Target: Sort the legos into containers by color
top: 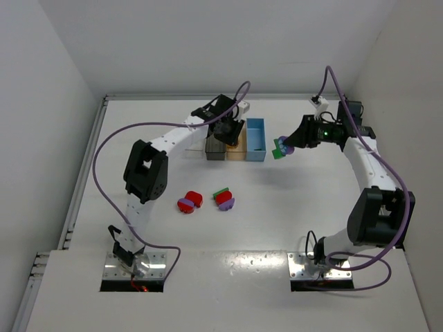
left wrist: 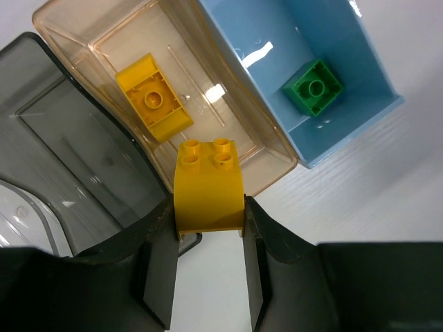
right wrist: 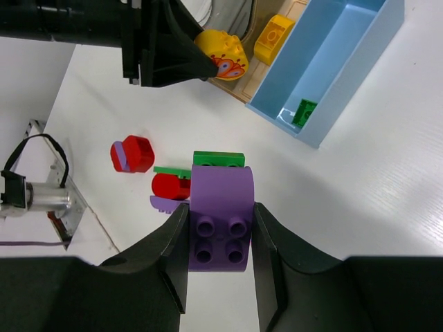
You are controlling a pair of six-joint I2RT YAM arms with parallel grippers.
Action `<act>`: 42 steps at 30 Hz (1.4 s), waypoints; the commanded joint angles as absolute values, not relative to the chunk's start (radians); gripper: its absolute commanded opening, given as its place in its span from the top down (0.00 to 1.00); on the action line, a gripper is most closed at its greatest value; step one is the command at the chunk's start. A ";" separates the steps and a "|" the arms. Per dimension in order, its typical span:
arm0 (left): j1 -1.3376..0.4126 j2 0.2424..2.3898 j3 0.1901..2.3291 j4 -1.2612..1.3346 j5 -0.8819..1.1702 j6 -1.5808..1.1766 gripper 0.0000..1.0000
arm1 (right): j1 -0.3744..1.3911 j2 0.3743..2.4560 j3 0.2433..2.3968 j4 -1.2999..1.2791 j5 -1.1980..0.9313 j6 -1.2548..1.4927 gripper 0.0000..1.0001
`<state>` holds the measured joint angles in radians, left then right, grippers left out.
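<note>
Red and purple legos lie in 2 clusters mid-table, apart from the containers. Left wrist: the left gripper pinches a yellow brick over the tan bin, which holds 1 loose yellow brick. Right wrist: the right gripper clamps a purple brick above the tabletop.

The right end effector clamps a purple lego; beyond, a light blue bin holds a green brick.
</note>
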<state>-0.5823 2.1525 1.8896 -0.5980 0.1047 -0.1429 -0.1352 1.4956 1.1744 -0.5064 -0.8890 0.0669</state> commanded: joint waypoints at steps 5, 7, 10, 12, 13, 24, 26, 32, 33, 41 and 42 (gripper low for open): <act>-0.569 2.151 1.960 -0.591 0.173 -0.146 0.41 | -0.140 1.500 1.197 -0.440 -0.922 0.107 1.00; -0.558 2.132 1.960 -0.591 0.207 -0.146 0.39 | -0.130 1.500 1.187 -0.417 -0.949 0.123 1.00; -0.539 2.073 1.925 -0.568 0.368 -0.156 0.37 | -0.130 1.523 1.178 -0.365 -1.011 0.182 1.00; -0.514 2.039 1.896 -0.545 0.501 -0.156 0.37 | -0.130 1.536 1.169 -0.322 -1.089 0.253 1.00; -0.502 2.007 1.884 -0.545 0.701 -0.144 0.37 | -0.130 1.551 1.169 -0.264 -1.118 0.282 1.00; -0.425 1.847 1.510 -0.189 1.324 -0.374 0.33 | -0.037 1.673 1.157 0.126 -1.316 0.716 1.00; -0.425 1.836 1.500 -0.157 1.310 -0.399 0.31 | -0.011 1.684 1.180 0.141 -1.325 0.730 1.00; -0.425 1.827 1.500 -0.147 1.233 -0.399 0.28 | 0.049 1.704 1.212 0.141 -1.325 0.741 1.00; -0.425 1.836 1.500 -0.147 1.233 -0.399 0.28 | 0.049 1.704 1.212 0.141 -1.325 0.741 1.00; -0.434 1.856 1.543 -0.147 1.212 -0.408 0.28 | 0.077 1.704 1.203 0.141 -1.325 0.741 1.00; -0.434 1.856 1.543 -0.147 1.212 -0.408 0.28 | 0.086 1.704 1.203 0.141 -1.325 0.741 1.00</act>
